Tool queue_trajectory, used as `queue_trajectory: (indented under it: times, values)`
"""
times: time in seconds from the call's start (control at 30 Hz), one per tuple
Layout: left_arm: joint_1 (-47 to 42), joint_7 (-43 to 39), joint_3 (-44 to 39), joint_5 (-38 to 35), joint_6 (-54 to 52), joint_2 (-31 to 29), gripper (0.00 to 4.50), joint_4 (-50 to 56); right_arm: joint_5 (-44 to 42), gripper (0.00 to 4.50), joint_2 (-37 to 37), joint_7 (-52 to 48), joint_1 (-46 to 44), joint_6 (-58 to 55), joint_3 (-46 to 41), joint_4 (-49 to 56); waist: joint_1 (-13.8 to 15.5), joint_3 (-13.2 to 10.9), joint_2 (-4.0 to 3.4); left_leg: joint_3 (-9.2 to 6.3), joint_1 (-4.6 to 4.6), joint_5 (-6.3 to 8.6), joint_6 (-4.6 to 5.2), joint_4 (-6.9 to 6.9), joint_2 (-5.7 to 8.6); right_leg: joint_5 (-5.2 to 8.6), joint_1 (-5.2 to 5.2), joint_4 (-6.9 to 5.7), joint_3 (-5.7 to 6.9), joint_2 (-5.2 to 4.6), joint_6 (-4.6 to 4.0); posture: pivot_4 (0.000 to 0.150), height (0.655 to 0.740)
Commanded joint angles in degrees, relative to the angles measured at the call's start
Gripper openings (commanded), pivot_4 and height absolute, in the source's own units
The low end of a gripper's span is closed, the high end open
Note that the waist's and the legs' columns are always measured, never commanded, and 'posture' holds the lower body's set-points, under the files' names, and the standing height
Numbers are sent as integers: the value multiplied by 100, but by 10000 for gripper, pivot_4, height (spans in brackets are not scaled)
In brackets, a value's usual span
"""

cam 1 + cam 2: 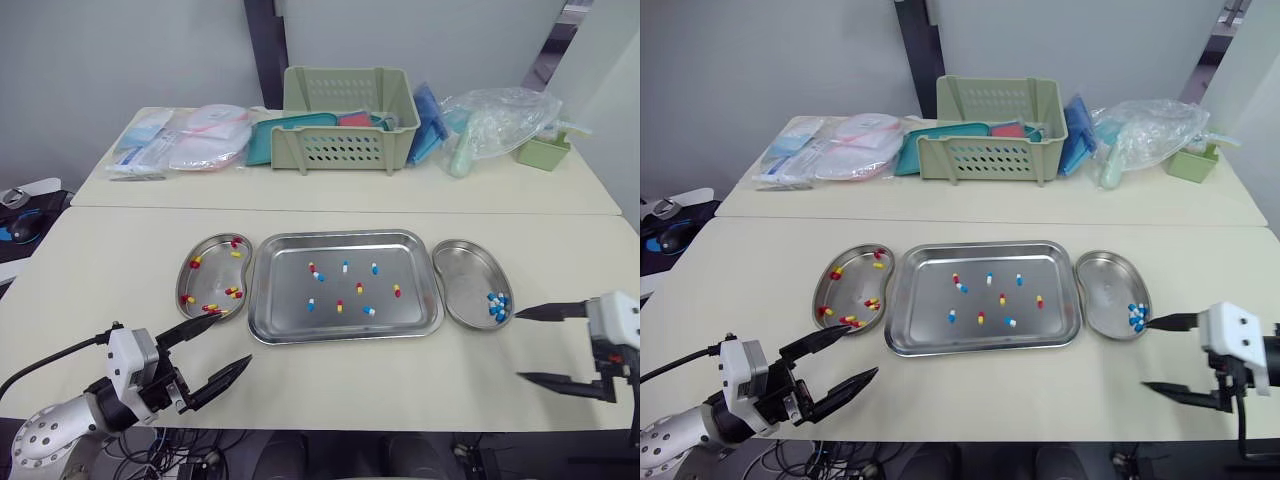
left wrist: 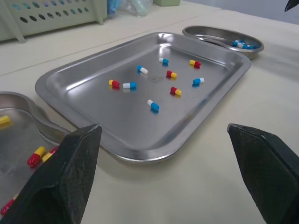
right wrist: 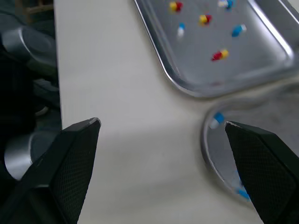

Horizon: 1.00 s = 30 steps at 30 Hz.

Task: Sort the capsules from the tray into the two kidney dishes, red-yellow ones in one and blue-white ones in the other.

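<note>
- Left eye view: the tray (image 1: pixel 290 250) sits mid-bench with several capsules (image 1: pixel 339 305) unsorted. The red-yellow dish (image 1: pixel 212 272) is at its 9 o'clock and the blue-white dish (image 1: pixel 462 272) at its 3 o'clock. The left gripper (image 1: pixel 235 338) at 7 o'clock and the right gripper (image 1: pixel 518 345) at 4 o'clock are both spread wide and empty.
- Left wrist view: my fingers (image 2: pixel 65 182) frame the tray. I'd take the red-yellow capsule (image 2: pixel 114 83) first, narrowing the fingers and descending straight, since it will likely skid on steel.
- Right wrist view: fingers (image 3: pixel 70 158) are apart over bare bench beside the blue-white dish. I'd leave the blue-white ones to this arm.
</note>
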State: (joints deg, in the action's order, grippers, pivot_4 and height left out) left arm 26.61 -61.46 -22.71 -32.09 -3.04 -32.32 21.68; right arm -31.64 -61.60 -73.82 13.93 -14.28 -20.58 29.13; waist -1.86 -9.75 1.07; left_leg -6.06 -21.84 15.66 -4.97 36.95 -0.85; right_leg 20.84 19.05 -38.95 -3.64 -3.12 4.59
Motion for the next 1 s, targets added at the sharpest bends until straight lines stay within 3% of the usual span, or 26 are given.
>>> queue_trajectory:
  times: [0.03,0.2,0.33,0.47,0.5,0.8,1.0]
  values:
    - [80,-98,3,41,241,-12,44517,-48,-198,45000,215,504,-585,-400,559,479,10,-2,7,1,-1,0,0,1,1,0,0,0,-1,-1,0,1500,7400]
    - [26,-92,107,106,410,24,44517,-161,133,45000,1260,1696,-2320,-1375,2222,579,-6,-9,15,-5,0,0,-1,0,0,0,4,-2,0,2,0,1500,7400]
    - [-54,-62,142,77,427,8,44517,-168,774,45000,1953,2049,-2985,-1473,3221,129,14,-12,23,-12,-8,0,-1,0,1,0,9,3,7,0,0,1500,7400]
    - [-40,-76,171,83,471,4,45000,-189,1449,36286,2525,2276,-3402,-1216,3927,-382,15,-14,22,-16,-8,-1,-1,0,3,0,12,0,9,-2,0,1500,7400]
    - [-31,-82,174,81,480,0,45000,-193,1585,33271,2631,2304,-3497,-1203,4071,-476,5,-15,21,-16,-7,-1,-1,0,3,0,13,0,8,-2,0,1500,7400]
    - [-28,-167,211,91,617,-34,45000,-336,2561,33271,3833,2806,-4429,-1649,5046,-1452,-39,-17,17,-19,-6,-1,-1,-2,2,0,22,-7,7,0,-1,1500,7400]
    - [-20,-252,221,117,733,-26,45000,-458,2790,33271,4318,2866,-4811,-1762,5185,-2163,-40,-18,15,-18,-6,-1,-1,-1,3,0,25,-6,6,-1,-1,1500,7400]
